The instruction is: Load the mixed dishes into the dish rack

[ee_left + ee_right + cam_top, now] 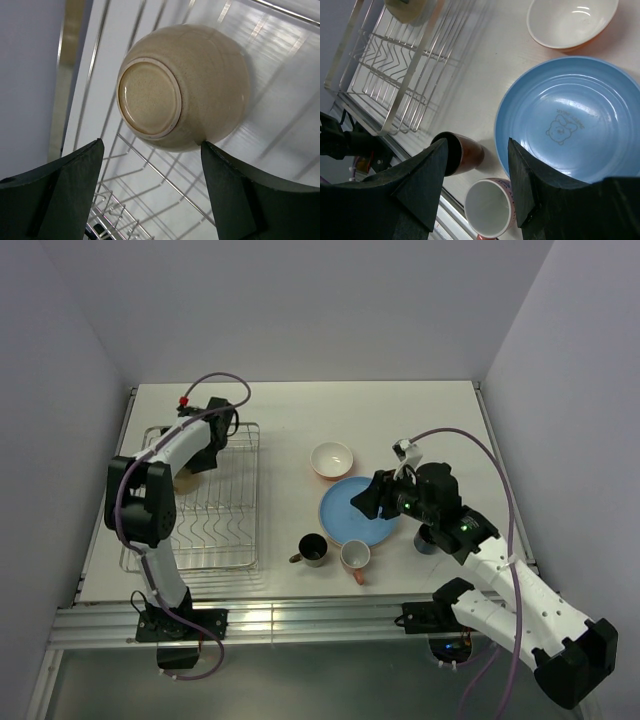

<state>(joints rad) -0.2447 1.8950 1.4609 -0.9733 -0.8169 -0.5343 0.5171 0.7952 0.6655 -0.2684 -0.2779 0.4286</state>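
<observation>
Cream bowl (185, 85) lies inverted; left gripper (151, 144) gapes wide, holding nothing.

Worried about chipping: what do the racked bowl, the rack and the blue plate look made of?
Bowl: likely glazed stoneware, speckled tan gloss, foot ring. Rack: shiny silver wire, probably plated steel. Blue plate: glossy with highlights, ceramic or melamine; cannot tell.

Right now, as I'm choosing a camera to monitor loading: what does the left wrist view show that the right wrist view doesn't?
Only left wrist: the open left gripper, and the upturned foot ring of the cream bowl. Only right wrist: the open right gripper, blue plate, orange-sided bowl, dark brown mug, pinkish mug. Both: the dish rack with that cream bowl inside.
</observation>
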